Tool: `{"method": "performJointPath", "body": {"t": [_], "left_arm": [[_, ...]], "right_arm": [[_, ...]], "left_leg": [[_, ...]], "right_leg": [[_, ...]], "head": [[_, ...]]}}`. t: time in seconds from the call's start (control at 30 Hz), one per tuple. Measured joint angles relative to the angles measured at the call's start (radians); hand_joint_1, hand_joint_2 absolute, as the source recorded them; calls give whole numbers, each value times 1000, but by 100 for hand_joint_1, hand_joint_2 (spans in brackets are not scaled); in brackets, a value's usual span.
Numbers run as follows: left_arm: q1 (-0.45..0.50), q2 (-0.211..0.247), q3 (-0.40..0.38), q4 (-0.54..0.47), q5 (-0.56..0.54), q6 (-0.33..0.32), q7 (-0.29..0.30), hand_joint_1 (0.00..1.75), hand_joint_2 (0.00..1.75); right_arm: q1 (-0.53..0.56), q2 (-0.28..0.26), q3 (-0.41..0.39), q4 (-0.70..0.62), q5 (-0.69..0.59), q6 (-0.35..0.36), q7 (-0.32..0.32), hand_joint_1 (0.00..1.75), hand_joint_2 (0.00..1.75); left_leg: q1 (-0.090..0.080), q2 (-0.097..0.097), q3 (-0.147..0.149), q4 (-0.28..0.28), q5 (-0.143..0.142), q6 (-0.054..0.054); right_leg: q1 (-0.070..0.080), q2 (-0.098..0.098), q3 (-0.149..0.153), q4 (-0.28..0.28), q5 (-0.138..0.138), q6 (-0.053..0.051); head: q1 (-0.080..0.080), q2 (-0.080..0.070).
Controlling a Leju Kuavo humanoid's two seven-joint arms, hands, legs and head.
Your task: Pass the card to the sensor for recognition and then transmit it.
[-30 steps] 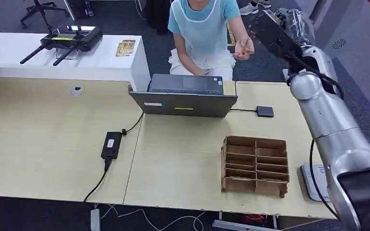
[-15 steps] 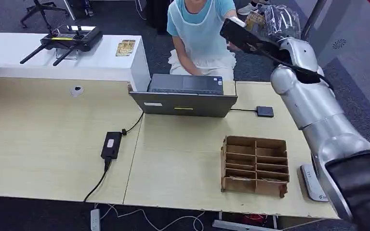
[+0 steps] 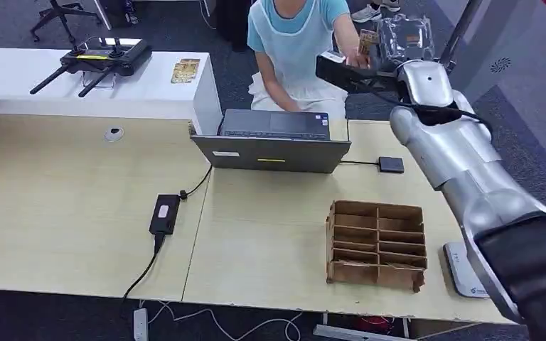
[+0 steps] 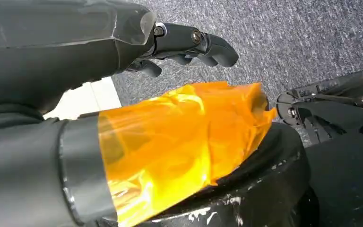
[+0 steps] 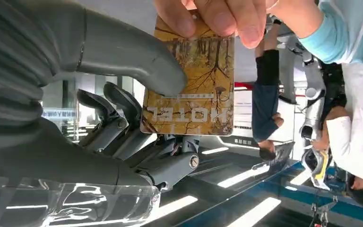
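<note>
The right hand point(image 5: 99, 109) is raised past the far edge of the table point(image 3: 78, 206), up by the person point(image 3: 295, 42). Its thumb point(image 5: 137, 61) presses on the face of the card point(image 5: 194, 80) and its dark fingers point(image 5: 123, 127) lie behind it, so it pinches the card. The person's hand point(image 5: 217, 16) grips the card's other end. The left hand point(image 4: 123, 52) hangs over grey carpet, its fingers loosely curled around nothing.
</note>
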Motion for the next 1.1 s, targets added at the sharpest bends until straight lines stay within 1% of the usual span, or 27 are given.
{"method": "performJointPath", "body": {"t": [0.03,0.07,0.2,0.27,0.33,0.47,0.57,0.6,0.7,0.8,0.83,0.93,1.1], "left_arm": [[0,0,0,0,0,0,0,0,0],[0,0,0,0,0,0,0,0,0],[0,-3,0,0,2,0,1,0,0],[0,-4,0,0,3,0,1,0,0],[0,-5,0,0,4,1,2,0,0],[1,-5,0,0,7,7,2,0,0],[2,-5,0,0,19,15,-1,0,0],[2,-6,0,0,26,18,-2,0,0],[5,-6,0,0,39,20,-2,0,0],[5,-6,0,0,45,25,-5,0,0],[5,-6,0,0,47,26,-6,0,0],[5,-6,0,0,54,29,-8,0,0],[12,-4,1,0,74,32,-21,0,0]], "right_arm": [[-1,0,2,4,5,0,3,5,175],[-1,0,3,7,6,0,4,0,175],[-2,0,4,18,8,-14,7,0,175],[-1,0,3,21,3,-37,10,0,175],[2,0,-12,22,-33,-72,14,0,175],[20,0,-90,10,-112,-126,9,0,175],[42,-2,-179,-23,-235,-165,-15,0,175],[53,-5,-216,-42,-292,-161,-26,0,175],[86,-9,-320,-91,-458,-109,-48,0,175],[121,-18,-401,-136,-539,-79,-68,0,175],[136,-22,-423,-154,-566,-65,-77,0,0],[174,-32,-476,-194,-653,-34,-106,0,0],[299,-68,-564,-333,-916,21,-167,0,0]], "left_leg": [[0,0,0,0,0,0],[0,0,0,0,0,0],[0,0,0,0,0,0],[0,0,0,0,0,0],[0,0,0,0,0,0],[0,0,0,0,0,0],[0,0,0,0,0,0],[0,0,0,0,0,0],[0,0,0,0,0,0],[0,0,0,0,0,0],[0,0,0,0,0,0],[0,0,0,0,0,0],[0,-3,-1,0,0,0]], "right_leg": [[0,0,0,0,0,0],[0,0,0,0,0,0],[0,0,0,0,0,0],[0,0,0,0,0,0],[0,0,0,0,0,0],[0,0,0,0,0,0],[0,0,0,0,0,0],[0,0,0,0,0,0],[0,0,0,0,0,0],[0,0,0,-1,0,0],[0,0,0,-1,0,0],[0,0,-1,-1,0,0],[0,-2,0,-1,0,0]], "head": [[0,0],[0,0],[0,0],[0,0],[0,0],[0,0],[0,0],[0,0],[0,0],[0,0],[0,0],[0,0],[0,0]]}}
